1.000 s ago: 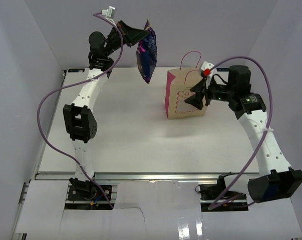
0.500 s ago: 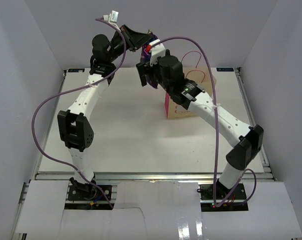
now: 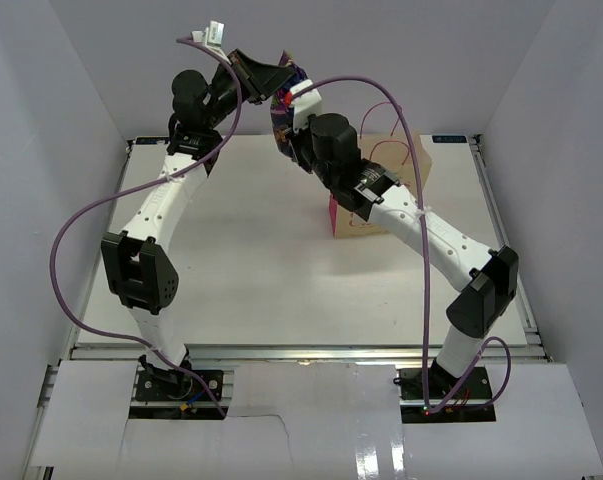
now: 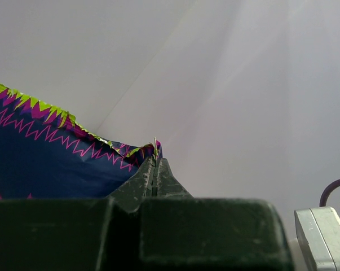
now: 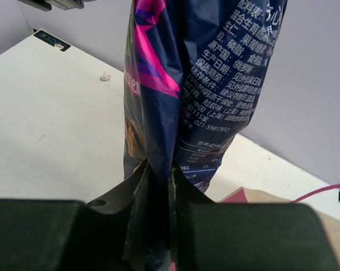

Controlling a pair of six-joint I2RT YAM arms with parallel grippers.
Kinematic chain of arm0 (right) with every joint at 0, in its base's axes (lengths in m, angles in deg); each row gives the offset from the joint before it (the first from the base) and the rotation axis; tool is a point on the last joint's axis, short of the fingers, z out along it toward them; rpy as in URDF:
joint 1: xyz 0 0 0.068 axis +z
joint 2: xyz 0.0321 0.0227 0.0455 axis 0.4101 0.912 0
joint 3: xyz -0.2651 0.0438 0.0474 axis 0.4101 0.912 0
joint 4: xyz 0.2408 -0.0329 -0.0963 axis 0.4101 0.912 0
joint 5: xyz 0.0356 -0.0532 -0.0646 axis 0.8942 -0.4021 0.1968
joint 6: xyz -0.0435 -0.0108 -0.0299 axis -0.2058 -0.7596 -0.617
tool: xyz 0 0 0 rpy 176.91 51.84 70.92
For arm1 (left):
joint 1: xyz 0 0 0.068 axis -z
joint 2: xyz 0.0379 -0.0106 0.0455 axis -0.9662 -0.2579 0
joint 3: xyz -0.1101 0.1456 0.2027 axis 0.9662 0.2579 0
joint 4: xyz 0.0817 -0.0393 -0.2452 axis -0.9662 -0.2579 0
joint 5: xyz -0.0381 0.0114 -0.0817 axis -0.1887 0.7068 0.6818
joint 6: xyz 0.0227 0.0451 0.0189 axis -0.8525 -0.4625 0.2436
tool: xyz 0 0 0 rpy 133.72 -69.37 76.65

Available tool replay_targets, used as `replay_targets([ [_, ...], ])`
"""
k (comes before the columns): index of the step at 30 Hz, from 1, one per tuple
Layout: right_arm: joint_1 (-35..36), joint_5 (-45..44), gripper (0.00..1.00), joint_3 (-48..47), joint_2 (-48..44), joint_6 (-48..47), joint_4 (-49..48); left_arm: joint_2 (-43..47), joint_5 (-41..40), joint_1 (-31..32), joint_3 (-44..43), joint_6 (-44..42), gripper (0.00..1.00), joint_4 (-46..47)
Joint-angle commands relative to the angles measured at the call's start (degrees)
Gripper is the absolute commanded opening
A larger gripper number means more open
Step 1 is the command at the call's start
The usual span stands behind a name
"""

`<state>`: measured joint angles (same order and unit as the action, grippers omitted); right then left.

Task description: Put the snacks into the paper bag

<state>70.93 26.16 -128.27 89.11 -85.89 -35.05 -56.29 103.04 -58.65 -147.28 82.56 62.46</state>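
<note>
One of the snacks, a purple-blue crinkly bag (image 3: 277, 108), hangs high over the back of the table. My left gripper (image 3: 281, 76) is shut on its zigzag top edge (image 4: 74, 127), the fingertips (image 4: 154, 161) pinched on the foil. My right gripper (image 3: 288, 138) has reached across from the right and is shut on the bag's lower end (image 5: 203, 84), with foil pressed between its fingers (image 5: 137, 180). The paper bag (image 3: 417, 165) stands upright behind the right arm, which partly hides it; a pink corner (image 5: 243, 195) shows in the right wrist view. No other snacks are in view.
The white table (image 3: 241, 250) lies inside white walls on three sides. Purple cables loop from both arms, one arching over the paper bag's pink handles (image 3: 383, 112). The right arm's forearm crosses in front of the paper bag.
My right gripper left the paper bag, swung left and up to the hanging snack bag, and closed on its lower end. The left gripper kept its grip and shifted slightly.
</note>
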Motion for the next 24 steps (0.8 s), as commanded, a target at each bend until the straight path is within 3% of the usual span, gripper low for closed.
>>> replay_targets([
  [1,-0.40,3.56,0.16,-1.91,-2.87,-4.17,-3.44,8.89,-2.52,0.03,-1.41,0.20,0.00,7.01],
  [2,-1.27,6.36,0.08,-2.26,-3.22,-4.97,-3.44,9.59,-2.61,0.03,-1.41,0.20,0.00,6.93],
  [11,-11.82,33.69,0.08,-9.65,-7.61,-13.13,1.65,13.90,-1.20,0.12,-0.89,1.25,0.00,7.19],
  [19,-18.23,38.73,0.08,-10.35,-12.44,-18.68,3.85,14.79,3.36,2.14,4.30,5.21,0.00,11.05],
  [24,-20.79,39.26,0.08,-7.99,-14.73,-18.60,4.20,11.54,6.18,5.47,0.88,6.79,0.00,12.90],
])
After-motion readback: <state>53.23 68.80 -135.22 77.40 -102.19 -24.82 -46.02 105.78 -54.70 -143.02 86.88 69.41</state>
